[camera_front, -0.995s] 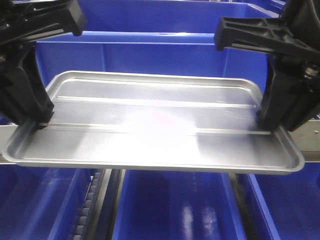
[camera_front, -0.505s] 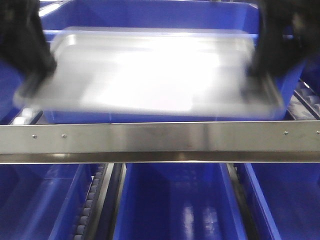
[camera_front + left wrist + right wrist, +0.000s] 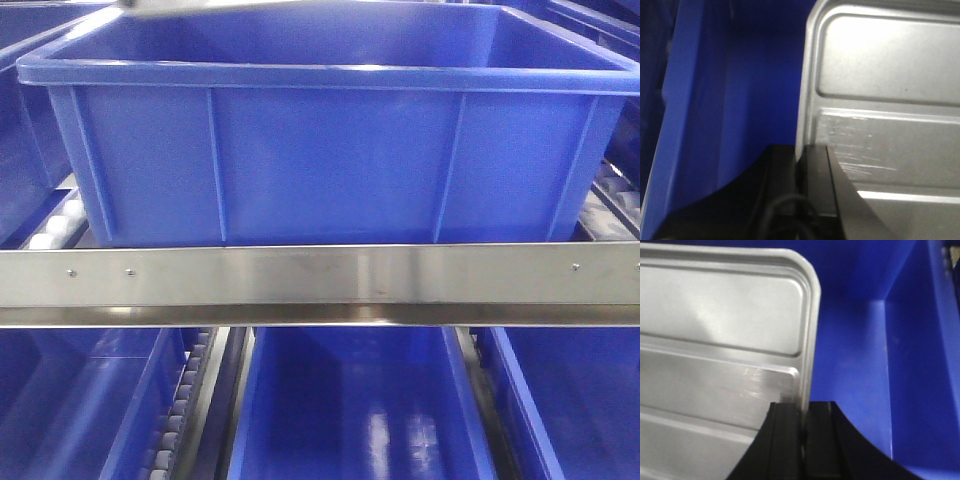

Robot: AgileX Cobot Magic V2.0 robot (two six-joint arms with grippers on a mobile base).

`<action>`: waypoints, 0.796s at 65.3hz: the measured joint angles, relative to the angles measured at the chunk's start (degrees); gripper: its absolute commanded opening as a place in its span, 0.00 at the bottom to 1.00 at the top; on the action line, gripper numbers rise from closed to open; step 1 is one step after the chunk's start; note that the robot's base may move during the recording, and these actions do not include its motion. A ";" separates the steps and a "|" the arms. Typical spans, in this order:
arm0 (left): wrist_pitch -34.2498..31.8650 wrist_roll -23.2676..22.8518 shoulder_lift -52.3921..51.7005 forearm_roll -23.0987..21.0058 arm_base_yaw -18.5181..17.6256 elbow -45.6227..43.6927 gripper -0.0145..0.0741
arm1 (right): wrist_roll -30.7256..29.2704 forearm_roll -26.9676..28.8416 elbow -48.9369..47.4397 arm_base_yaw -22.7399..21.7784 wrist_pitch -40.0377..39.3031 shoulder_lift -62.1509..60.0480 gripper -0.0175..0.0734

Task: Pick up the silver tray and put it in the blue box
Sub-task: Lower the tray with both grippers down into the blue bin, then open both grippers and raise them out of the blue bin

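Note:
The silver tray [image 3: 880, 100] fills the left wrist view and the right wrist view [image 3: 715, 330], held over the inside of the blue box [image 3: 320, 150]. My left gripper [image 3: 801, 152] is shut on the tray's left rim, with the box's blue wall [image 3: 715, 90] beside it. My right gripper [image 3: 802, 410] is shut on the tray's right rim, with the box's inner wall and floor [image 3: 855, 350] below. In the front view both grippers are out of frame. Only a grey sliver [image 3: 170, 8] shows at the top edge above the box.
A steel rail [image 3: 320, 285] runs across in front of the box. Below it stand more blue crates [image 3: 350, 410] and a roller track [image 3: 175, 425]. Other blue crates flank the box at the left [image 3: 20, 130] and the right [image 3: 610, 20].
The tray and both grippers have moved away from the front camera and up, leaving the front view. The tray now hangs over the blue box's inside.

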 measured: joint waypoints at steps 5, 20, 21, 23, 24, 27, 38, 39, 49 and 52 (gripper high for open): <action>-3.37 -0.11 2.65 1.14 1.74 -1.61 0.05 | 0.00 -0.13 -1.87 -2.87 -3.25 3.19 0.26; -17.28 -0.11 9.15 1.65 8.02 -2.69 0.05 | 0.16 -0.42 -3.48 -9.83 -17.69 10.54 0.26; -18.64 -0.11 9.69 1.54 8.58 -2.69 0.05 | 0.29 -0.42 -3.48 -10.32 -18.78 11.10 0.26; -20.45 -0.11 10.39 1.09 9.44 -2.69 0.05 | 0.66 -0.42 -3.48 -10.94 -20.12 11.99 0.26; -21.33 -0.11 10.74 0.77 9.78 -2.69 0.05 | 0.86 -0.42 -3.48 -11.24 -20.73 12.33 0.26; -24.19 -0.11 11.90 0.33 10.70 -2.69 0.05 | 1.33 -0.57 -3.48 -12.19 -22.70 13.26 0.26; -29.47 0.07 14.42 -0.24 12.24 -2.69 0.05 | 2.07 -0.88 -3.52 -13.99 -25.67 15.80 0.26; -29.61 0.07 14.58 -0.24 12.24 -2.69 0.05 | 2.07 -0.88 -3.52 -14.16 -25.76 15.81 0.26; -30.75 0.07 15.16 -0.24 12.33 -2.69 0.05 | 2.19 -1.00 -3.61 -14.27 -25.76 16.06 0.26; -30.89 0.07 15.16 -0.24 12.33 -2.69 0.05 | 2.19 -1.00 -3.61 -14.27 -25.76 16.06 0.26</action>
